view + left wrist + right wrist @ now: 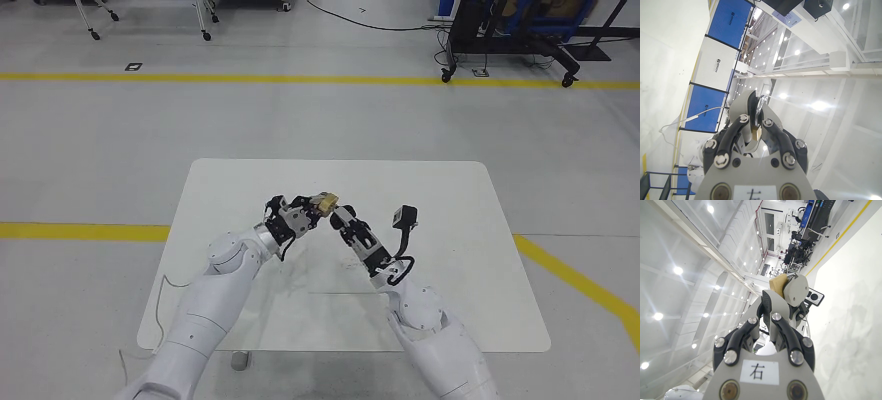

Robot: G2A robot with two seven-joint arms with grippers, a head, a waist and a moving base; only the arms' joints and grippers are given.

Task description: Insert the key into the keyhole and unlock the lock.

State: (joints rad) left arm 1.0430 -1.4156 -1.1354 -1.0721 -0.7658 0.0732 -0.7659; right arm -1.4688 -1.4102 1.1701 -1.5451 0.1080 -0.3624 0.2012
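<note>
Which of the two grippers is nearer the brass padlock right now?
Left. The left gripper is shut on the padlock itself, holding it. The right gripper is just beside the padlock, its tip close to the brass body.

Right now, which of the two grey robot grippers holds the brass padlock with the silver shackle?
The left gripper: the brass padlock sits between its fingers; the right gripper faces it without one.
</note>
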